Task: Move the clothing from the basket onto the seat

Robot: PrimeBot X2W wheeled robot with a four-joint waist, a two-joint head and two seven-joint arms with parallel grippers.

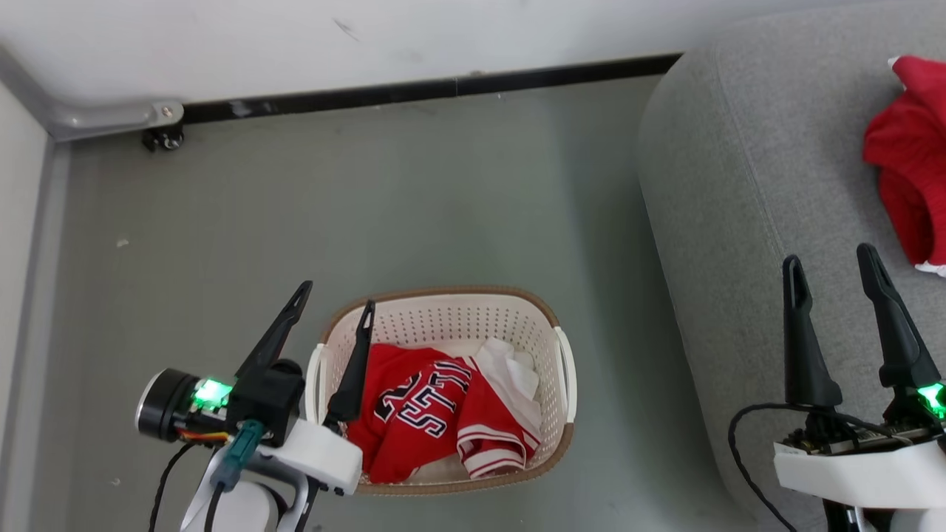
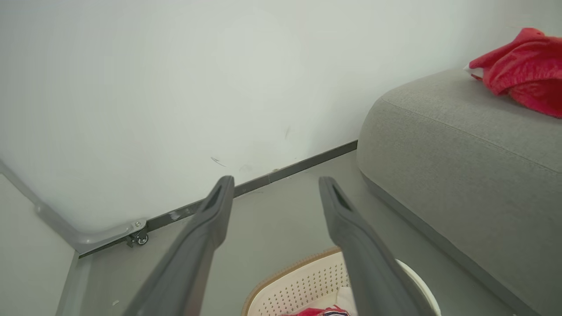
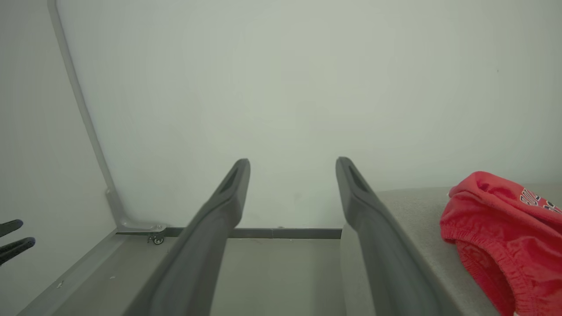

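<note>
Head view, and the left end effector [image 1: 336, 294] is spread wide, holding nothing, poised above the left edge of the basket [image 1: 443, 292]. Over on the right, the right end effector [image 1: 829, 253] is open and empty too, above the seat [image 1: 739, 185]. The red jersey [image 1: 421, 406] lies crumpled in the basket; the red shorts [image 1: 909, 162] sit on the seat, far right. That jersey looks light, limp and slippery, so pinch a raised fold near its middle, clear of the basket's wall.
</note>
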